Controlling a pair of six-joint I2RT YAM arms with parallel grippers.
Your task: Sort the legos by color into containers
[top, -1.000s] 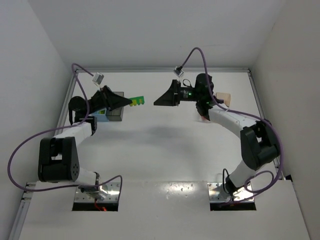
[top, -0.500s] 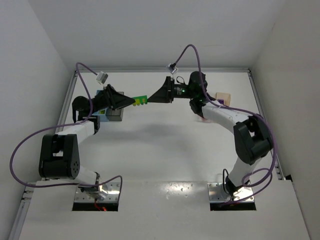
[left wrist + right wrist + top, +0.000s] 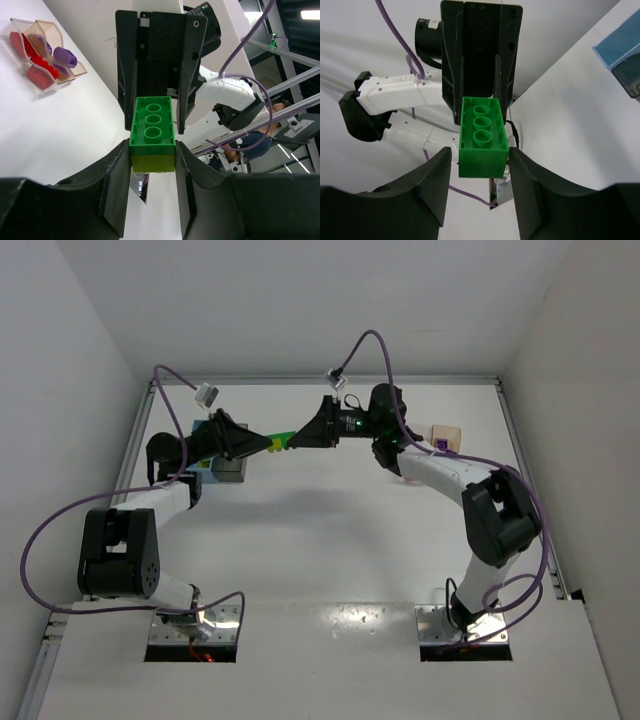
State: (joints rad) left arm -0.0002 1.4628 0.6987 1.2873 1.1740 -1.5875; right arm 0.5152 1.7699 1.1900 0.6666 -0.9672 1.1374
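While the two-brick clump (image 3: 282, 440) hangs in the air over the far middle of the table (image 3: 330, 530), both arms meet on it from opposite sides. Left gripper (image 3: 268, 443): jaws pinched on the yellow brick (image 3: 152, 162), which forms the clump's left end. Right gripper (image 3: 482, 160): jaws stand just either side of the green brick (image 3: 482, 137), the right end; the right wrist view shows a thin sliver of gap at one finger, so I cannot tell whether they press on it. Key relation: the clump's long axis runs left to right, straight from one gripper to the other, so each arm has its own brick directly ahead between its fingers and neither is nearer than the other. Judgement: the step in hand is splitting the colours, and the pull should go along or slightly across that axis once the right jaws bite; a weak bite on the green brick could let it slip. Blue bin (image 3: 620, 45) and grey bin (image 3: 632, 80) sit far left under the left arm; clear bin (image 3: 20, 50) with red pieces and tan bin (image 3: 445, 433) with purple sit far right.
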